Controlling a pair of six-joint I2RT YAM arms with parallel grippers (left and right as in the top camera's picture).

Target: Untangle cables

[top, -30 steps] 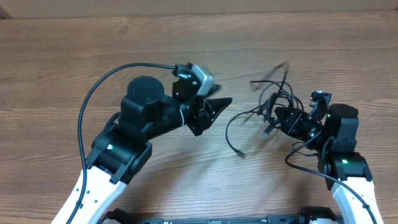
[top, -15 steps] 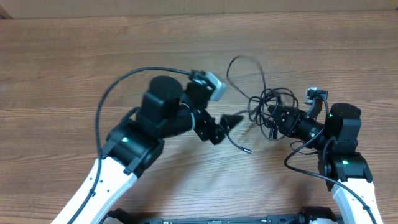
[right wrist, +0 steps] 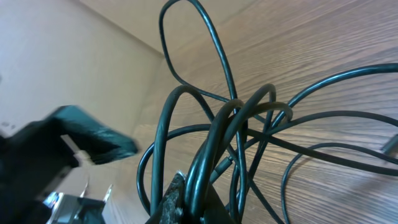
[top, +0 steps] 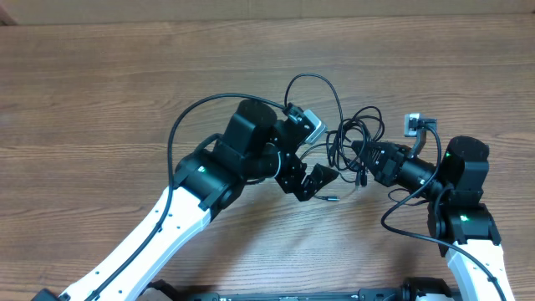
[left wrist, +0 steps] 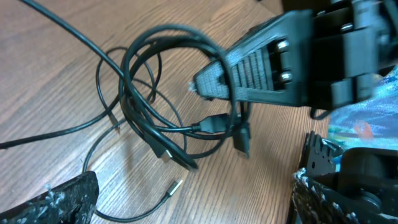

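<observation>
Surface: brown wood-grain table [top: 92, 75], bare apart from my arms and the cords.

Left arm: white-and-black jointed arm [top: 192, 180], angled in from the lower left toward the centre. I judge it is placed there to take a second hold on the bundle.

Arm lead: thicker black supply cable [top: 180, 134] arching over that arm. It is part of the rig, not of the job.

Left gripper: black two-finger gripper [top: 322, 177], jaws spread wide with nothing between them. It sits just left of the knot and does not touch it.

Loose end: thin black cord tip with a small silver plug [left wrist: 176, 185], lying flat on the wood below my left fingers and free of the knot.

Cables: thin black cords bunched in overlapping loops [top: 355, 138], right of centre between my two grippers. One long loop reaches up toward the far side. Part of the bundle appears to be lifted off the table, though I cannot tell how much.

Right gripper: black ribbed two-finger gripper [top: 361, 155], jaws closed on several strands at the knot's right side. I judge it is anchoring the bundle so the other hand can draw a strand out.

Right arm: black-and-white arm [top: 460, 192], coming in from the lower right.

Containers: none in view, so no contents to list.
</observation>
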